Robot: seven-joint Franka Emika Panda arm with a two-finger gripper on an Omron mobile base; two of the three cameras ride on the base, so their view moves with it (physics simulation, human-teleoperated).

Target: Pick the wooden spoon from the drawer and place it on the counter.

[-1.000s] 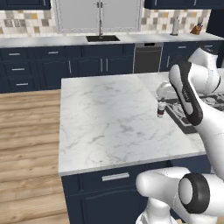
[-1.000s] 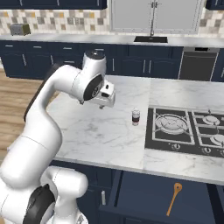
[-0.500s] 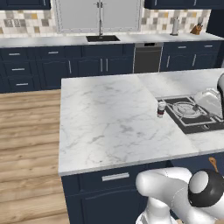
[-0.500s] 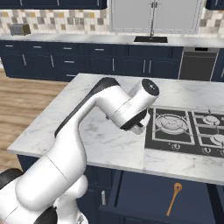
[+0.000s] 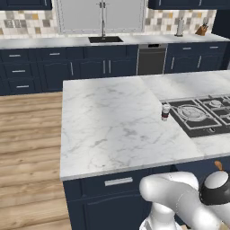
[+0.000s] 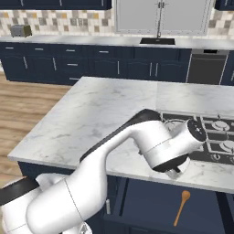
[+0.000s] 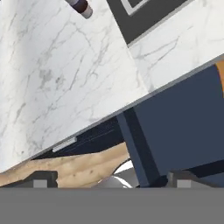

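The wooden spoon (image 6: pixel 181 208) lies in the open navy drawer (image 6: pixel 151 205) under the island's front edge, bowl end toward the counter, handle toward the camera. Its orange bowl (image 5: pixel 218 165) peeks out beside my arm in the left base view, and an orange sliver (image 7: pixel 220 70) shows at the right edge of the hand view. The white marble counter (image 5: pixel 112 121) carries a black cooktop (image 5: pixel 202 114). My gripper (image 6: pixel 175 173) hangs at the counter's front edge, above the drawer and apart from the spoon. In the hand view the gripper (image 7: pixel 111 180) is open with nothing between its fingertips (image 7: pixel 43 178).
A small white-and-dark cup (image 5: pixel 165 111) stands on the marble just left of the cooktop. A shut drawer with a metal handle (image 5: pixel 118 181) sits left of the open one. Wooden floor (image 5: pixel 27 148) lies to the left, and the grey sink counter (image 6: pixel 137 42) runs along the back wall.
The arm has swung from over the middle of the counter to the right and down past the cooktop, bringing the hand to the front edge above the open drawer.
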